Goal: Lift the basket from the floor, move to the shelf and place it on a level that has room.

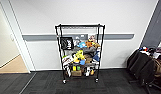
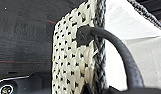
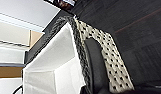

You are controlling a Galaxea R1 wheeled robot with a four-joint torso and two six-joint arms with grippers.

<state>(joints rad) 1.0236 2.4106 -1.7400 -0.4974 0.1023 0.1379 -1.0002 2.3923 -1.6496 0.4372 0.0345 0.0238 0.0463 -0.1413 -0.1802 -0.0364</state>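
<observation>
You carry the woven basket (image 2: 73,62) by its loop handles (image 3: 94,62), one at each wrist — both grippers are clamped. The wire rack (image 1: 80,52) stands at twelve o'clock; its top tier (image 1: 79,26) looks bare, so the basket should fit there.

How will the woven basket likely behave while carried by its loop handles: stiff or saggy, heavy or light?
The basket probably keeps its shape: its woven wall looks tightly braided with a thick rim. It is likely light, since the white lining looks bare inside. The dark loop handle looks smooth and rounded, so it may swing or slip a little.
</observation>
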